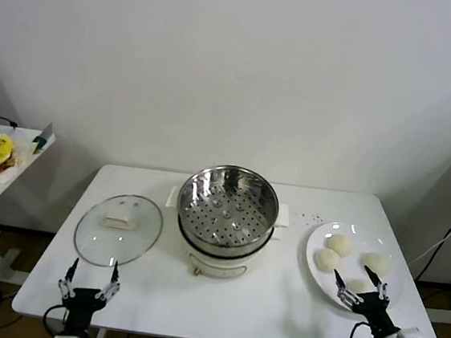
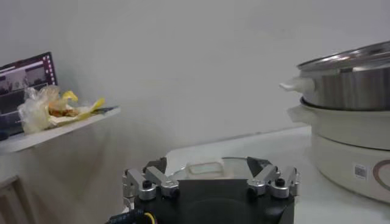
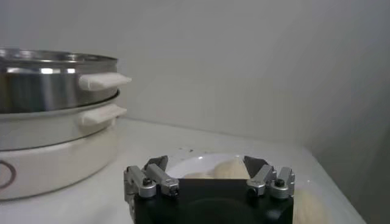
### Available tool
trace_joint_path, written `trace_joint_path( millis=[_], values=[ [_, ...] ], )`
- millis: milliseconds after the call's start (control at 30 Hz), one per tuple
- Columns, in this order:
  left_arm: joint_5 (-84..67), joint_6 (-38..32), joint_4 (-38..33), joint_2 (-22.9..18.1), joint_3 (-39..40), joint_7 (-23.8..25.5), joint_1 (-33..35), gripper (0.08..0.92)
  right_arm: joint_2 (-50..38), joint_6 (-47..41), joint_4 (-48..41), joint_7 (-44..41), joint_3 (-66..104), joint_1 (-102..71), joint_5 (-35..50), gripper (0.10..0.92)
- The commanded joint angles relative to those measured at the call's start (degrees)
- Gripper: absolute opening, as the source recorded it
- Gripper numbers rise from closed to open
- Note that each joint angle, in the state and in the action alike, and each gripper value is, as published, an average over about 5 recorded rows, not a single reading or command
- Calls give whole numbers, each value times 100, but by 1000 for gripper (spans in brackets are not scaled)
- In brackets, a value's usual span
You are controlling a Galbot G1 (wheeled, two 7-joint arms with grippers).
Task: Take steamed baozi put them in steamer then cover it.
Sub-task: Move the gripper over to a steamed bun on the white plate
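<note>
Four smooth, domed cream-white baozi (image 1: pixel 338 245) lie uncovered.

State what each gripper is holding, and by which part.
Nothing is held. Left gripper open near the cover; right gripper open over the plate of baozi.

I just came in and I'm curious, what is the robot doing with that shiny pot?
Nothing is being held yet. The steamer sits open and empty mid-table. Its cover lies beside it, with the open left hand nearby. Four steamed baozi wait on a white plate, where the open right hand hovers.
</note>
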Motion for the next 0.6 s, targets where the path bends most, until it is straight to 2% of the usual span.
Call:
trace_joint_path(
  millis=[33,300,433,600],
  values=[
    [2,2,-6,18,8,11,1,823,-1212,-586,-355,-1178,1,682,-571,823],
    [-28,-23,25,53,26,-6,-13,823,-3257,-838,-1686,-3851,-1844,2923,-1200,823],
    [-51,-41,92,72,34,-44,-32,823,-3402,-520,-2263,-4379,-3388,4632,-1865,823],
    [-60,14,90,88,24,-33,-92,823,-2854,-91,-3148,-4732,-5766,6969,-2601,823]
  ],
)
